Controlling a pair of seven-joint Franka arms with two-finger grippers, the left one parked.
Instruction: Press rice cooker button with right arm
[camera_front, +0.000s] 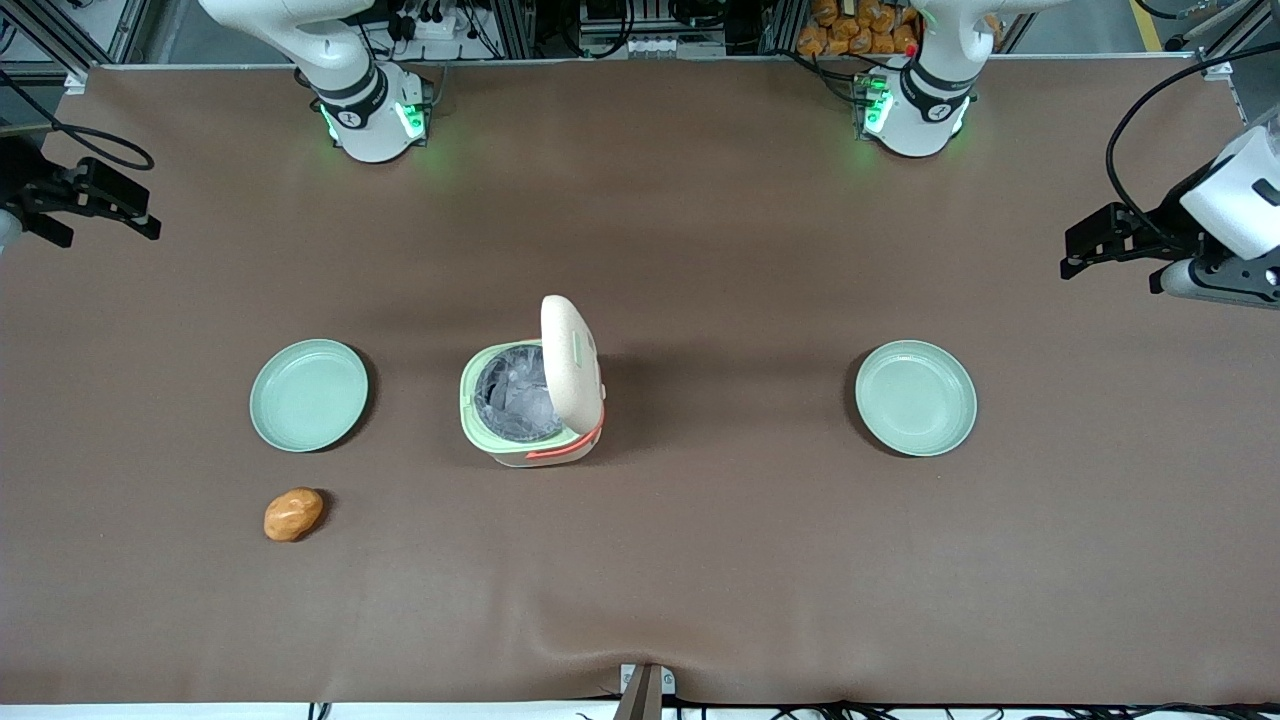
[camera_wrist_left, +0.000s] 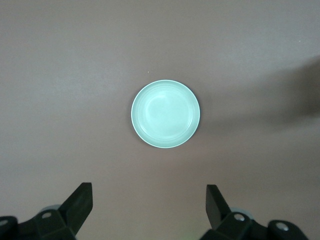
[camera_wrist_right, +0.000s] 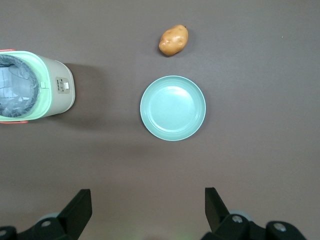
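The rice cooker (camera_front: 530, 405) stands mid-table with its cream lid swung up on edge, so the silvery inner pot (camera_front: 515, 393) shows inside the pale green rim. A white button shows on the front of the cooker's body. The right arm's gripper (camera_front: 108, 228) hangs high at the working arm's end of the table, well away from the cooker and touching nothing. In the right wrist view the gripper (camera_wrist_right: 147, 192) is open with only bare table between its fingers. That view also takes in the cooker (camera_wrist_right: 56, 97).
A green plate (camera_front: 308, 394) (camera_wrist_right: 172, 108) lies beside the cooker toward the working arm's end, with a potato (camera_front: 293, 514) (camera_wrist_right: 173, 40) nearer the front camera. Another green plate (camera_front: 915, 397) (camera_wrist_left: 165, 113) lies toward the parked arm's end. A brown mat (camera_front: 700, 560) covers the table.
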